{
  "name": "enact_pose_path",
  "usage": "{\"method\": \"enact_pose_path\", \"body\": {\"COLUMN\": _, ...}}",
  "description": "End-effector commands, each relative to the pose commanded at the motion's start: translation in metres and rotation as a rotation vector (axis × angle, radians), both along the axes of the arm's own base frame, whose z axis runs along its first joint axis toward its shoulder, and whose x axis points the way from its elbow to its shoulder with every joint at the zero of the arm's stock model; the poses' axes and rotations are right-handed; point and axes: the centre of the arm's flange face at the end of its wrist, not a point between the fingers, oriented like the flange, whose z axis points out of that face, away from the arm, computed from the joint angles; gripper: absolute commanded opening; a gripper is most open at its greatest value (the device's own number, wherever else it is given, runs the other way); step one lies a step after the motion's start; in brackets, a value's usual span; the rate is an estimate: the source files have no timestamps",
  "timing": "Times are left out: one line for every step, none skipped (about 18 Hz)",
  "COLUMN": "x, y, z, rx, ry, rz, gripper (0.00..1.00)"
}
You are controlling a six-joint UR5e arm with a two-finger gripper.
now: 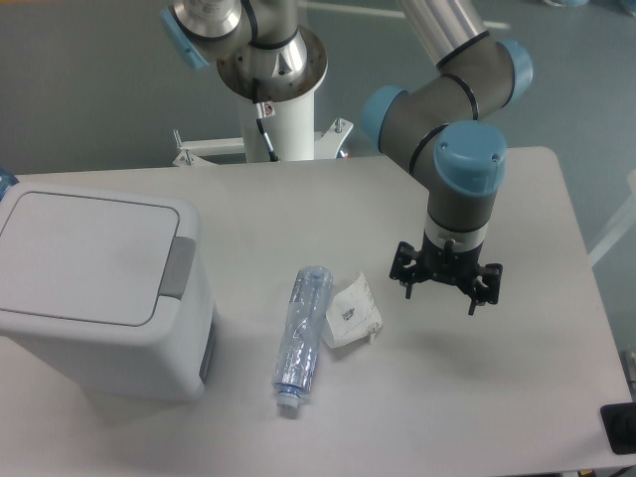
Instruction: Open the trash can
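While the arm hangs over the right half of the table (517, 397), to its left is a clear plastic bottle (301, 335). It lies on its side near the table's middle, cap end toward the near edge, body running away from the viewer. Just to the right of the bottle, touching or almost touching it, lies a crumpled white wrapper (353, 311) with dark print on it.

To the left, the trash can (99, 288) stands upright on the table's left side, well apart from the gripper. Its flat lid (84, 256) is down and closed. A grey push tab (179, 266) sits at the lid's right edge, facing the bottle.

Further right, the gripper (444, 289) points straight down above bare tabletop, right of the wrapper and clear of it. Its two fingers are spread wide apart with nothing between them. A faint shadow falls on the table beneath it.

Beyond, the arm's grey links and blue joint caps rise to the white base column (283, 124) at the table's far edge.
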Motion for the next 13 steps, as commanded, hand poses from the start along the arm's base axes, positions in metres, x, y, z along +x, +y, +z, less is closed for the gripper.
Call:
{"method": "enact_pose_path", "body": {"x": 0.0, "y": 0.0, "z": 0.001, "rx": 0.001, "ry": 0.002, "rz": -0.001, "gripper": 1.0}}
{"method": "enact_pose_path", "body": {"x": 0.0, "y": 0.0, "z": 0.001, "rx": 0.001, "ry": 0.001, "rz": 0.0, "gripper": 1.0}}
{"method": "enact_pose_path", "body": {"x": 0.0, "y": 0.0, "z": 0.0, "rx": 0.0, "ry": 0.0, "rz": 0.0, "gripper": 1.0}}
{"method": "enact_pose_path", "body": {"x": 0.0, "y": 0.0, "z": 0.001, "rx": 0.002, "ry": 0.001, "rz": 0.0, "gripper": 1.0}}
{"method": "enact_pose_path", "body": {"x": 0.0, "y": 0.0, "z": 0.002, "rx": 0.003, "ry": 0.002, "rz": 0.001, "gripper": 1.0}}
{"method": "enact_pose_path", "body": {"x": 0.0, "y": -0.001, "z": 0.002, "rx": 0.006, "ry": 0.005, "rz": 0.002, "gripper": 1.0}}
{"method": "enact_pose_path", "body": {"x": -0.001, "y": 0.001, "z": 0.005, "rx": 0.02, "ry": 0.017, "rz": 0.001, "gripper": 1.0}}
{"method": "enact_pose_path", "body": {"x": -0.002, "y": 0.002, "z": 0.007, "rx": 0.034, "ry": 0.035, "rz": -0.001, "gripper": 1.0}}
{"method": "enact_pose_path", "body": {"x": 0.0, "y": 0.004, "z": 0.009, "rx": 0.045, "ry": 0.05, "rz": 0.0, "gripper": 1.0}}
{"method": "enact_pose_path", "body": {"x": 0.003, "y": 0.003, "z": 0.017, "rx": 0.056, "ry": 0.063, "rz": 0.016, "gripper": 1.0}}
{"method": "enact_pose_path", "body": {"x": 0.008, "y": 0.004, "z": 0.027, "rx": 0.075, "ry": 0.07, "rz": 0.043, "gripper": 1.0}}
{"method": "enact_pose_path", "body": {"x": 0.017, "y": 0.011, "z": 0.035, "rx": 0.101, "ry": 0.066, "rz": 0.061, "gripper": 1.0}}
{"method": "enact_pose_path", "body": {"x": 0.025, "y": 0.016, "z": 0.047, "rx": 0.138, "ry": 0.059, "rz": 0.075, "gripper": 1.0}}
